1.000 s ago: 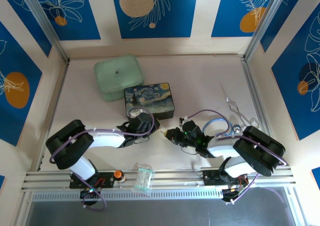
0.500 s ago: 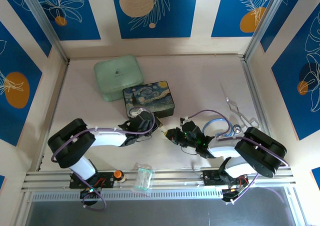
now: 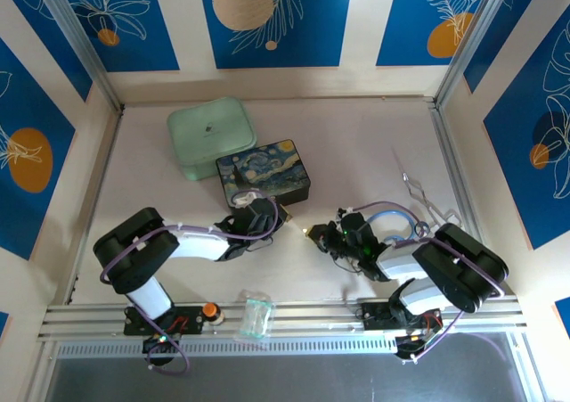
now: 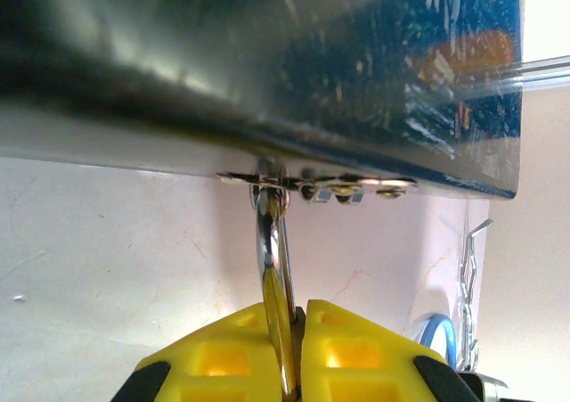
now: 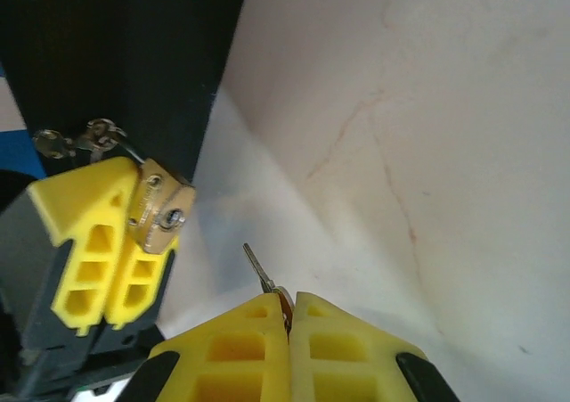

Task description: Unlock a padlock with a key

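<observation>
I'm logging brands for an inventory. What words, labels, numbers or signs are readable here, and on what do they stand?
No text can be read in these pictures.
mint-green case: a small dark mark on its lid, too small to read.
padlock: the brass face is blurred and no lettering can be made out.
painted box: a swirling night-sky picture, no words to be seen.

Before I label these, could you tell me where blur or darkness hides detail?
Left wrist: the painted box is smeared out of focus; the padlock shackle glints. Right wrist: the key and padlock are sharp; the box side is nearly black.
</observation>
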`<control>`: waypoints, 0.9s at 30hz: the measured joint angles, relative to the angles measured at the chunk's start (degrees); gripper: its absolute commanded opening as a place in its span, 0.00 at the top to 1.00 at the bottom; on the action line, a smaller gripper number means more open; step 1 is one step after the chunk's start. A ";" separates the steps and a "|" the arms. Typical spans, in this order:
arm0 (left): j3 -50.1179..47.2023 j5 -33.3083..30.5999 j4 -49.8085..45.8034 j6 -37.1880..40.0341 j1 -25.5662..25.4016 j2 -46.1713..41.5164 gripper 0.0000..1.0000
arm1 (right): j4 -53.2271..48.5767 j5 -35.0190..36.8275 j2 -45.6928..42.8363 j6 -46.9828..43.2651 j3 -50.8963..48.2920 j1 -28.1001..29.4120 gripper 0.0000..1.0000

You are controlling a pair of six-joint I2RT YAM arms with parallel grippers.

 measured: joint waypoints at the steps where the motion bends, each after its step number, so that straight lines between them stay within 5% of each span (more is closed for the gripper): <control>1: 0.00 -0.11 0.07 -0.17 -0.02 0.00 1.00 | 1.05 -1.11 0.61 0.24 0.33 -0.33 1.00; 14: -0.70 -0.74 2.10 -1.22 -0.28 -0.02 1.00 | 14.88 -10.29 12.79 5.99 3.08 -2.69 1.00; 27: -0.85 -0.76 2.40 -1.25 -0.28 -0.07 1.00 | 18.32 -11.32 13.86 7.39 2.64 -3.76 1.00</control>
